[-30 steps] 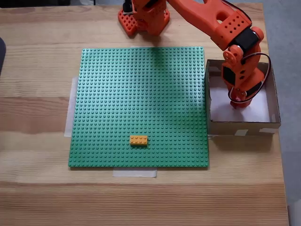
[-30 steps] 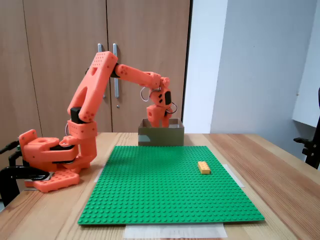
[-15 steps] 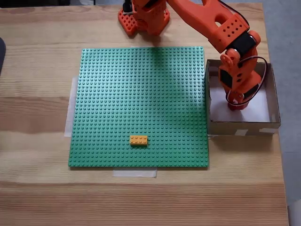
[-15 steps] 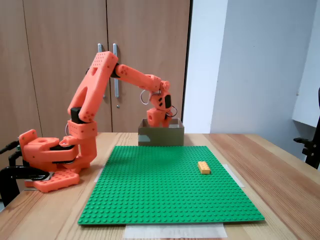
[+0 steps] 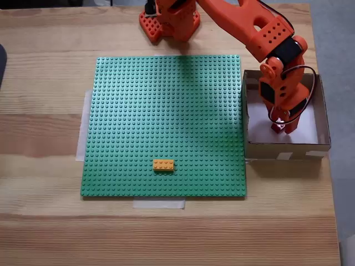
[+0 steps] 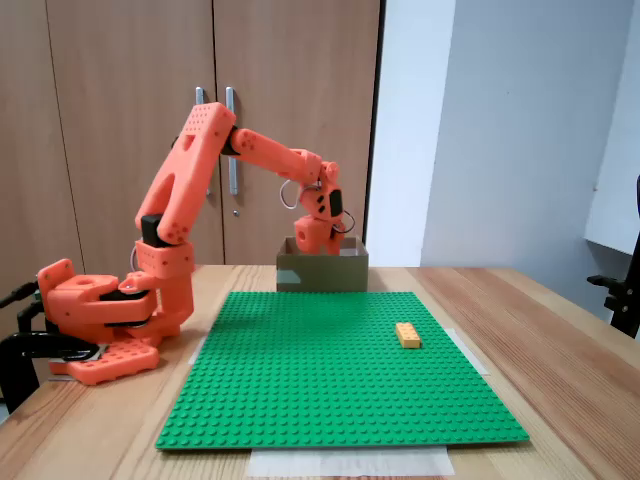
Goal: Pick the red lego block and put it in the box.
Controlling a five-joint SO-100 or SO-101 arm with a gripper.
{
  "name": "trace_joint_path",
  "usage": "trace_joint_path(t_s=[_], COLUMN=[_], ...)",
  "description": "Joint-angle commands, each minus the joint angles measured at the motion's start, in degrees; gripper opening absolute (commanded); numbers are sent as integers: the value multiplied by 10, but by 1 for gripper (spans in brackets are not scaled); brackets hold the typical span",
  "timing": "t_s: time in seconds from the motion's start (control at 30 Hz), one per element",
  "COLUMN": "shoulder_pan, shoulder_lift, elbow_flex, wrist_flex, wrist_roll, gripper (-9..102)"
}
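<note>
**Orange arm reaches into the cardboard box**

In a fixed view from above, the orange two-finger pincer [image 5: 282,126] points down inside the shallow square brown cardboard box [image 5: 285,150], over its white floor. Its fingers look slightly parted, with something small and red between the tips; whether this is the red lego block cannot be told. The box sits just right of the flat green studded baseplate [image 5: 163,111], where a yellow-orange brick [image 5: 163,164] rests near the front edge.
</note>
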Motion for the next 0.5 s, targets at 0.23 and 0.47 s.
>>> trace_joint_path(t_s=[0.23,0.47], shoulder_pan=[-18,-11], shoulder_lift=[175,274], elbow_flex=[26,65], wrist_flex=[-34,-36], wrist_roll=[-25,-47], gripper=[15,13])
